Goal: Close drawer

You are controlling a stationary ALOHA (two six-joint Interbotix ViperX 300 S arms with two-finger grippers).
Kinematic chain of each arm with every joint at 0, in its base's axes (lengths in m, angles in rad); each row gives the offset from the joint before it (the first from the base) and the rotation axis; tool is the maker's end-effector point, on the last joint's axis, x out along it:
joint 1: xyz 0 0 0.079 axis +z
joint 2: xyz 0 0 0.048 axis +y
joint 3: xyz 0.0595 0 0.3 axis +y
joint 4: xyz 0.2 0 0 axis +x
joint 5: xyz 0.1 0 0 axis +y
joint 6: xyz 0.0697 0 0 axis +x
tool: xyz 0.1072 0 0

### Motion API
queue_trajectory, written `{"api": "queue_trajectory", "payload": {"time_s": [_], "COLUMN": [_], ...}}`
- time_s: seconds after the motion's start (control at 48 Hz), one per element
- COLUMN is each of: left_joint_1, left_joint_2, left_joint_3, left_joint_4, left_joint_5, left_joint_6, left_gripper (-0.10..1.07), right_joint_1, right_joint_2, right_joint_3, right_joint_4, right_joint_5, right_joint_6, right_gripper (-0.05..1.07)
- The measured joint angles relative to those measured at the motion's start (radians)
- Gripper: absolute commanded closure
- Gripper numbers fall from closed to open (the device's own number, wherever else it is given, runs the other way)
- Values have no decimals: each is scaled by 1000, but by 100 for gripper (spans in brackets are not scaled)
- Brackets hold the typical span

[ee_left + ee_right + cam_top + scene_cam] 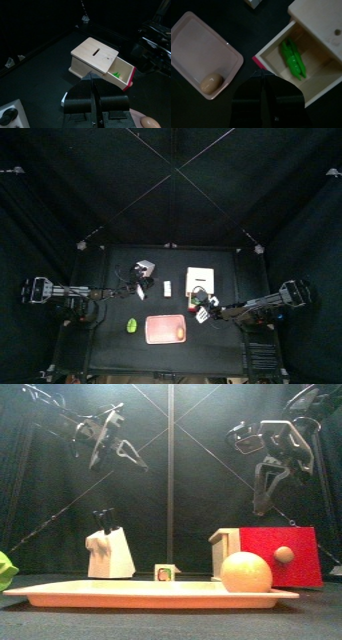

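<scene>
Looking past your right end effector (266, 82), you find its two black jaws pressed together with nothing between them, hanging just above the red front panel of the open drawer (308, 57), a small light tan wooden box with a pale top. The tray of that drawer is pulled out, and a green pea pod (294, 59) lies inside it. Just beside the drawer on the black counter (251, 30) rests a flat pink rectangular tray (201, 52), with a tan egg-shaped piece (212, 82) lying in one corner of it.

Your left end effector (95, 85) also shows its jaws closed together and holding nothing. It hangs above the counter, near the drawer, aimed at the side of the box, with the red panel sticking out to the right.

From above, the drawer (201, 280) sits on the right half of the counter, with the pink tray (166, 329) near the front edge. A green object (132, 325) lies just left of that tray. Farther back on the left stands a white block with dark handles (144, 269), and a small white piece (167, 288) lies between it and the drawer.
</scene>
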Motion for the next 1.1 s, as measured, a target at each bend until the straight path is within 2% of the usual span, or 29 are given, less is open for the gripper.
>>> {"api": "queue_trajectory", "payload": {"time_s": [0.271, 0.521, 0.688, 0.854, 1.104], "left_joint_1": [43, 98, 124, 161, 204], "left_joint_2": [190, 371, 480, 578, 655], "left_joint_3": [-153, -333, -430, -528, -626], "left_joint_4": [35, 32, -18, -97, -160], "left_joint_5": [51, 54, 37, -32, -101], "left_joint_6": [-2, -3, -3, -3, 0], "left_gripper": [68, 68, 68, 68, 68], "right_joint_1": [43, 51, 51, 51, 46], "right_joint_2": [14, 25, 26, 28, 32], "right_joint_3": [8, 35, 38, 40, 46], "right_joint_4": [21, 44, 46, 44, 43], "right_joint_5": [-5, -3, -3, -2, -2], "right_joint_6": [0, 0, 0, 0, 0], "right_gripper": [77, 77, 77, 77, 77]}}
